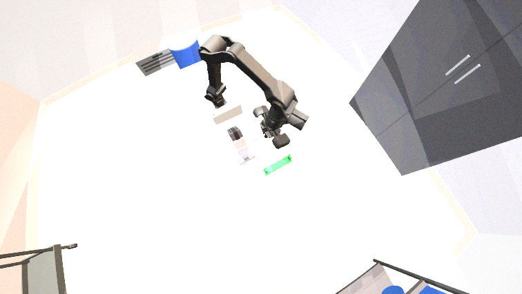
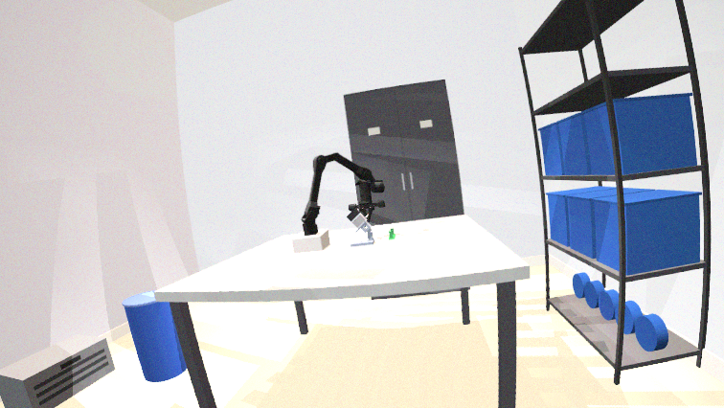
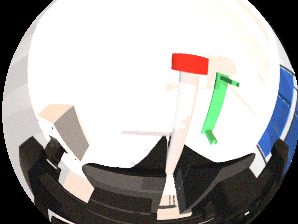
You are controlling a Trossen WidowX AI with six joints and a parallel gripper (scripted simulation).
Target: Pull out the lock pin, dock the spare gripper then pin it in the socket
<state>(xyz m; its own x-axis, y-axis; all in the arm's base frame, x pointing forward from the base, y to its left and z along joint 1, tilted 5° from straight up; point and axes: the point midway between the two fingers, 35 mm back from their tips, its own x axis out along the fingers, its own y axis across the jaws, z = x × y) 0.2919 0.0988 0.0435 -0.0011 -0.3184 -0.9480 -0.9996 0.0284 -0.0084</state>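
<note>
My gripper (image 1: 266, 135) (image 2: 369, 217) (image 3: 166, 140) is shut on the lock pin and holds it above the table. The lock pin (image 3: 185, 107) has a long pale shaft and a red head (image 3: 190, 64); its far end is hidden between the dark fingers. The mount's pale base (image 1: 247, 160) (image 2: 361, 244) stands on the table to one side of my gripper. The spare gripper (image 1: 235, 133) (image 2: 357, 218), a pale body with a dark end, sits tilted on the mount. How deep its spigot sits in the socket cannot be seen.
A green holder (image 1: 277, 165) (image 2: 391, 235) (image 3: 216, 105) with upturned ends lies on the table beside the mount, with nothing in it. The arm's pale base block (image 1: 228, 114) (image 2: 310, 241) (image 3: 75, 130) is on the other side of the spare gripper.
</note>
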